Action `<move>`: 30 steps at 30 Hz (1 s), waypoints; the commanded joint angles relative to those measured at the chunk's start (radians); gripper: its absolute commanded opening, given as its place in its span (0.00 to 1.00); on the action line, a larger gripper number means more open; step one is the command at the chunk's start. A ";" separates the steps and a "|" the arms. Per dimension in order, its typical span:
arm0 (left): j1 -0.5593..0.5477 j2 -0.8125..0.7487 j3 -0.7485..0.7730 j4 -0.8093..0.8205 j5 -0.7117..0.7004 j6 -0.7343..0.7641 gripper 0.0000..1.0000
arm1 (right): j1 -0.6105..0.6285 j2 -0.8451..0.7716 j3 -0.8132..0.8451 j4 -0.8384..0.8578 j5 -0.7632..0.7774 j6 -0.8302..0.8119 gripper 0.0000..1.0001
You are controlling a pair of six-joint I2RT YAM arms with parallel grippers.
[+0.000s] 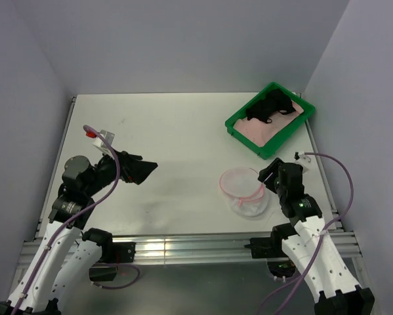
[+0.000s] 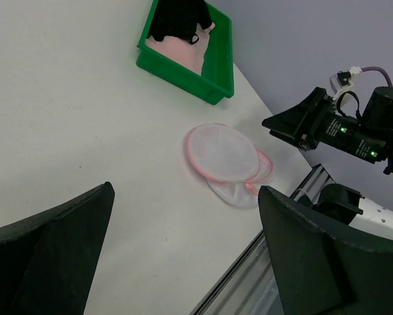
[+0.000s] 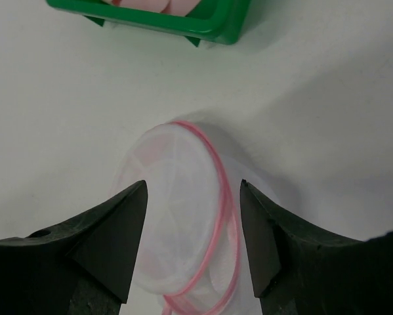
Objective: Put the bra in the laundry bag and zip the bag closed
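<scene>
On the left of a white table (image 1: pixel 170 125), the left end effector (image 1: pixel 149 172) hangs above the bare surface. Its two dark fingers are spread wide with nothing between them. Further right, near the front edge, the laundry bag (image 1: pixel 243 190) lies flat. It is a small round pouch of white mesh with a pink zip rim. Just right of it, the right end effector (image 1: pixel 268 174) hovers over the bag, fingers apart on either side of the pink rim, pinching nothing. At the far right sits a green tray (image 1: pixel 245 140), close behind the bag. It holds the black bra (image 1: pixel 267 106) on top of pink cloth (image 1: pixel 265 131).
</scene>
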 commanded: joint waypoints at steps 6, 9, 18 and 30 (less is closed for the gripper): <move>0.012 0.010 0.043 0.001 0.014 0.019 0.99 | 0.006 0.194 -0.082 0.161 -0.047 0.046 0.63; 0.012 0.021 0.037 0.003 0.015 0.010 0.99 | 0.007 0.248 -0.119 0.268 -0.151 0.061 0.50; 0.005 0.081 -0.044 0.107 0.011 -0.134 0.99 | 0.203 0.498 -0.090 0.741 -0.329 0.094 0.06; -0.239 0.361 -0.145 0.280 -0.316 -0.226 0.99 | 0.254 0.805 0.104 1.080 -0.756 0.009 0.00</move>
